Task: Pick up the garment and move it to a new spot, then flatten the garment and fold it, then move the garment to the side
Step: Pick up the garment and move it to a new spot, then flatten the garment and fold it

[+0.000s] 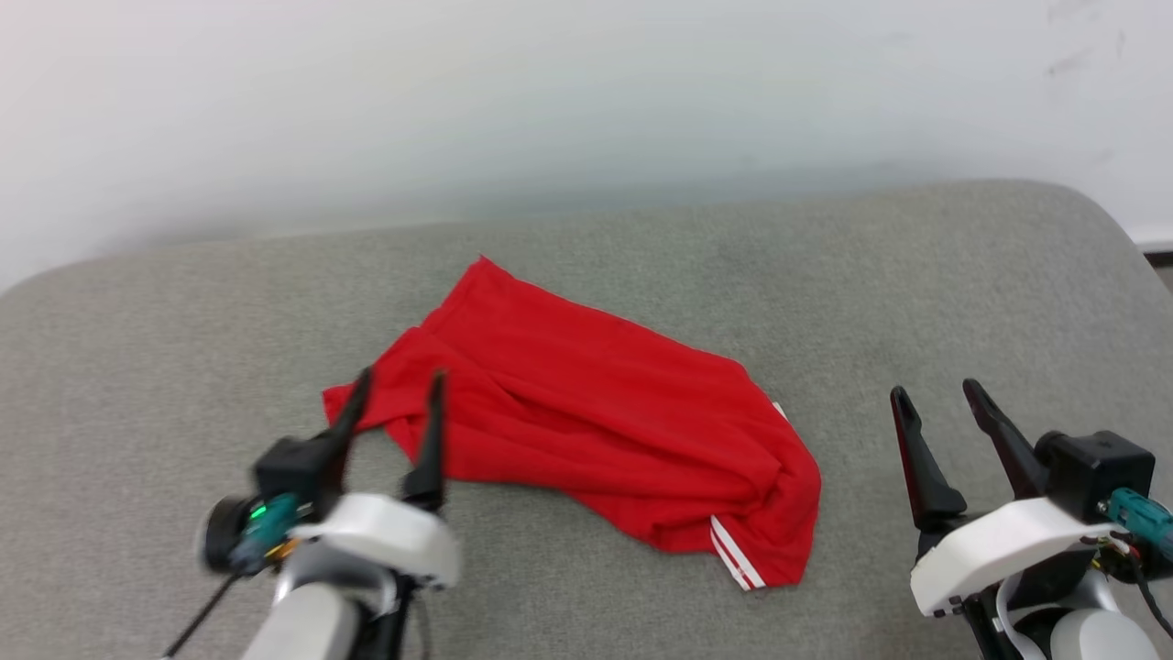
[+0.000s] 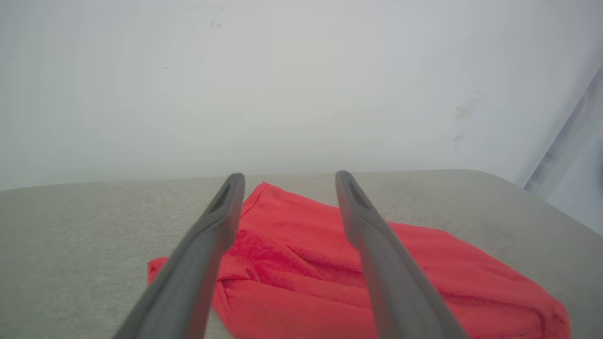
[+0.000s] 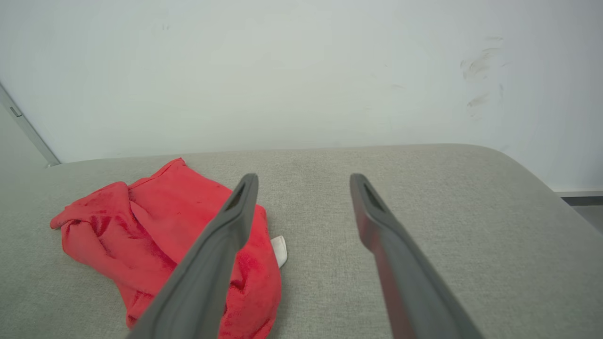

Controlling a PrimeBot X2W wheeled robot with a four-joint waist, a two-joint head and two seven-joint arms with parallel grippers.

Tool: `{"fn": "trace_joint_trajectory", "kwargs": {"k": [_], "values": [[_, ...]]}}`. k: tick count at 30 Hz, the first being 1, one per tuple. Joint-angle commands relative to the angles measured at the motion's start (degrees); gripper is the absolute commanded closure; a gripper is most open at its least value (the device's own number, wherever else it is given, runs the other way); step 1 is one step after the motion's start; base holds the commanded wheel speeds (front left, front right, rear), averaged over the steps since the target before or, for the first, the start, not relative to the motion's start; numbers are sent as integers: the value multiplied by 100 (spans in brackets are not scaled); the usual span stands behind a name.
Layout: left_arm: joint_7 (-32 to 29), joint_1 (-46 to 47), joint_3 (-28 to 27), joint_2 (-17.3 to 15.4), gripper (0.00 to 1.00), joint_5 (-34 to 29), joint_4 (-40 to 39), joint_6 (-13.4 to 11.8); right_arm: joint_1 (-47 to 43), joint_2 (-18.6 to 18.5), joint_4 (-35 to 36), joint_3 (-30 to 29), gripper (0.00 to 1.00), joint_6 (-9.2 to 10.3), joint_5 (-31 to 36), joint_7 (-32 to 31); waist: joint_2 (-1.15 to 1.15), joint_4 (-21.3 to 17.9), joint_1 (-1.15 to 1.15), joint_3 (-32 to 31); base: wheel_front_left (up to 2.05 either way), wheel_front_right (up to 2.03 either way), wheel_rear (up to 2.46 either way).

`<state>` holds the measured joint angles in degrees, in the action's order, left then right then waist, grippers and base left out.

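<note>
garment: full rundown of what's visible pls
The garment is red, of thin, soft-looking fabric, bunched into a loose elongated heap, not flattened. It lies diagonally on the grey upholstered surface, one corner pointing away from the robot, with creases along its near side. Red-white striped trim shows at its near right end, and a small white bit peeks out at its right edge. The open left gripper hovers at its left end, clamping nothing; it does not touch the garment. The right gripper is apart from it.
</note>
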<state>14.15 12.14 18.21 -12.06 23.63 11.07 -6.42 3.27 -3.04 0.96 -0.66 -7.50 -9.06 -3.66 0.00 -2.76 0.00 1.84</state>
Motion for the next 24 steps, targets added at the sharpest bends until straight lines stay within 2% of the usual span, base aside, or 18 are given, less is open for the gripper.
{"fn": "trace_joint_trajectory", "kwargs": {"k": [1,6,12,24], "values": [[28,-91,-34,-30,0,58,-20,-16,-64,2,19,-10,0,3,-16,-5,0,98,0,-104,0,0,0],[60,-573,-388,-369,0,125,-295,-135,-235,5,87,-18,0,3,-46,-82,0,160,0,-239,0,0,0],[-114,-982,-455,-614,0,135,-594,-213,-402,-40,142,37,0,3,-43,-186,0,119,0,-350,0,0,0],[-324,-1296,-424,-644,0,212,-942,-376,-446,-42,219,56,0,3,-61,-255,0,21,0,-391,0,0,0]]}}
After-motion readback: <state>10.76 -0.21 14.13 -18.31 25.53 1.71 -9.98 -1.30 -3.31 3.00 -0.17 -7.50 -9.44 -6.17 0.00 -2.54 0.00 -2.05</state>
